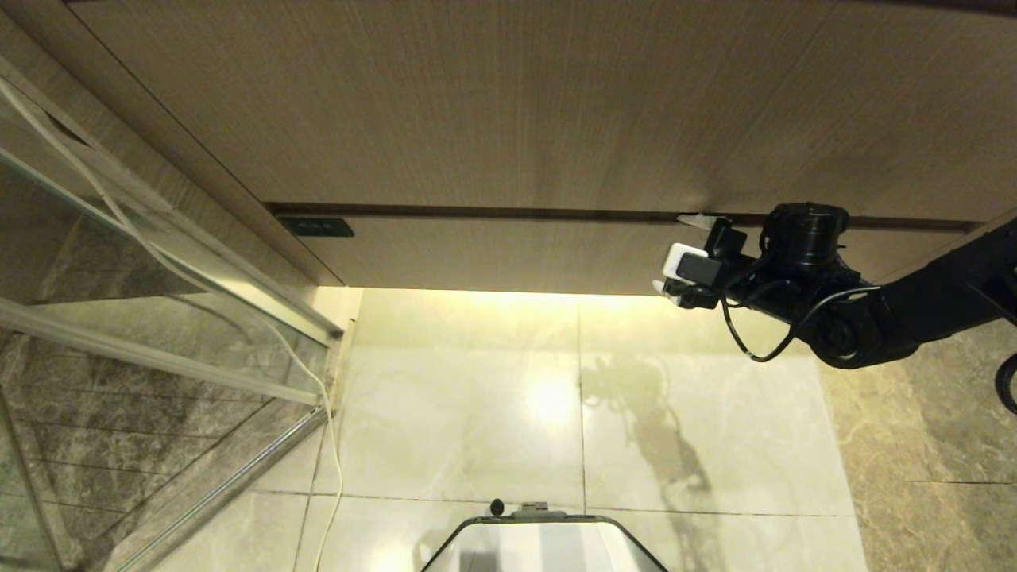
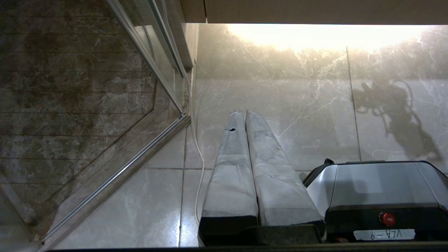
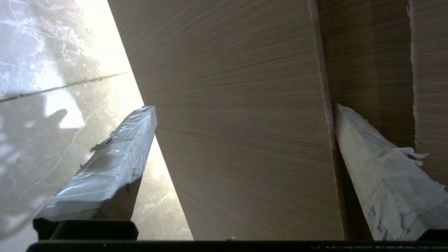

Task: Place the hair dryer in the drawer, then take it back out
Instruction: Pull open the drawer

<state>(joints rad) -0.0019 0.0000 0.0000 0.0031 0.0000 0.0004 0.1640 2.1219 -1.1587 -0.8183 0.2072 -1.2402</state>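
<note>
Left pincer (image 2: 245,115) is parked low over the floor (image 1: 493,397), fingers pressed together, holding nothing, well away from the drawer (image 1: 508,253).

Drawer is closed: the shallow front runs long and level, sitting under the taller front (image 1: 516,103). A dark seam (image 1: 477,211) separates the two.

Our right pincer (image 1: 690,262) is just right of the drawer's middle, spread wide and straddling the front across its height. One finger (image 3: 367,164) sits at the seam along the top edge; the other finger (image 3: 115,157) hangs off the bottom edge over the floor. Whether either touches the wood, we can't tell.

Hair dryer: not in any view.

Our read: the step is opening the drawer. Right arm is the nearer one, and the front's thin edge already lies between its fingers, so the grip should close across that edge.
</note>
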